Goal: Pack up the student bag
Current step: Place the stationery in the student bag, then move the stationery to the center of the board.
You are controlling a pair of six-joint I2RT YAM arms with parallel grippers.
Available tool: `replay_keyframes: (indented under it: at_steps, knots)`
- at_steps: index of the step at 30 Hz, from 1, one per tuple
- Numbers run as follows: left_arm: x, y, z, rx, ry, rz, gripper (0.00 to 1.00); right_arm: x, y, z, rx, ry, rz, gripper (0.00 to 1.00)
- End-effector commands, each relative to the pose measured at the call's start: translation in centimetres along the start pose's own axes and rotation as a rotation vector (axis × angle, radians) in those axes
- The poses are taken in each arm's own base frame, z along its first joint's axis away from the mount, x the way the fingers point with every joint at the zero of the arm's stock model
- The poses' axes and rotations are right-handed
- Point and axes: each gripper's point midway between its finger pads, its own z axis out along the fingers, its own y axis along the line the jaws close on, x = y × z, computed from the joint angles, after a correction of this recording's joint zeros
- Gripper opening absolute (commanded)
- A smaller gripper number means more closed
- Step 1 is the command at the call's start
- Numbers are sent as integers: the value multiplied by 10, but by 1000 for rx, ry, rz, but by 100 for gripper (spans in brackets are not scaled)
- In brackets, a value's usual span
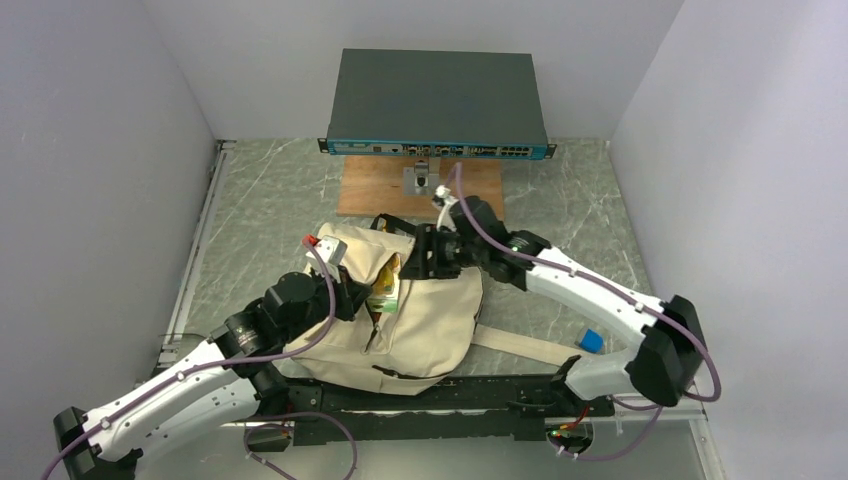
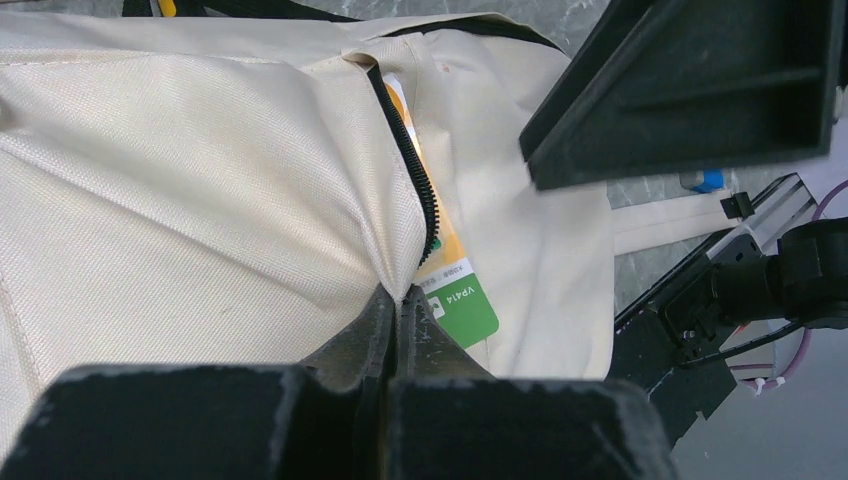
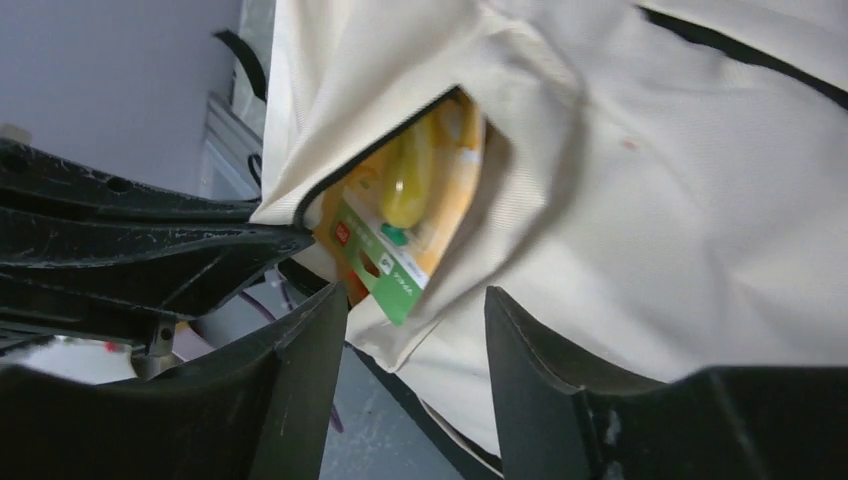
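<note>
The beige student bag [image 1: 425, 320] lies in the middle of the table with its black zipper open. A yellow and green packet [image 1: 385, 288] sticks out of the opening; it also shows in the left wrist view [image 2: 462, 300] and the right wrist view [image 3: 400, 235]. My left gripper [image 1: 352, 296] is shut on the bag's cloth edge [image 2: 400, 270] at the zipper [image 2: 408, 170] and holds it up. My right gripper [image 1: 425, 255] is open and empty, just above the bag [image 3: 700, 200] beside the opening.
A dark network switch [image 1: 437, 105] stands at the back on a wooden board [image 1: 380, 190]. A small blue object [image 1: 591, 341] lies right of the bag by a beige strap [image 1: 520, 345]. A black rail [image 1: 440, 395] runs along the near edge.
</note>
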Motion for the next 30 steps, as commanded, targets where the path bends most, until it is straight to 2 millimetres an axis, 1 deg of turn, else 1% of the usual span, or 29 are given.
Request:
replay_keyframes:
  at_steps: [1,3,5,7,10,11,12,14,16,17,18,19,20,22,24,25,26,27,29,30]
  knots:
    - [-42,-44,-7,171,-125,-55,0,-13,4,-11,-120,-72,51,49]
    - [-43,-45,-6,177,-125,-55,0,-14,0,-3,-108,-69,66,36]
    - [-43,-47,-6,186,-122,-56,0,-14,-3,10,-108,-50,88,27]
    - [-43,-50,-6,197,-118,-56,0,-13,1,27,-114,-26,87,24]
    - [-42,-51,-6,206,-113,-53,0,-15,23,47,-141,7,44,24]
    - [-42,-51,-6,205,-113,-54,0,-16,34,53,-160,20,34,23]
    - [-42,-50,-7,199,-113,-58,0,-13,41,58,-175,42,38,23]
    - [-47,-46,-12,189,-145,-51,0,-14,54,57,-235,51,28,22]
    - [-48,-45,-14,182,-151,-47,0,-16,61,45,-277,30,10,25]
    - [-48,-45,-14,183,-150,-46,0,-14,57,37,-278,27,9,27]
    - [-47,-45,-13,185,-145,-44,0,-16,44,30,-246,19,25,27]
    - [-46,-46,-12,188,-139,-44,0,-17,26,19,-185,5,43,29]
    - [-45,-47,-11,194,-135,-45,0,-18,4,7,-107,-23,54,32]
    - [-42,-48,-8,199,-126,-47,0,-18,-44,-26,106,-88,63,39]
    - [-40,-48,-6,199,-122,-45,0,-17,-85,-66,321,-175,61,52]
    - [-38,-47,-5,197,-118,-42,0,-15,-112,-86,456,-214,94,63]
    - [-38,-47,-4,197,-116,-40,0,-8,-145,-105,596,-238,158,75]
    - [-38,-47,-4,199,-113,-33,0,0,-177,-122,717,-261,232,84]
    - [-37,-48,-3,204,-106,-22,0,18,-237,-155,921,-321,426,96]
    - [-36,-49,-3,207,-101,-16,0,29,-262,-170,1006,-357,536,99]
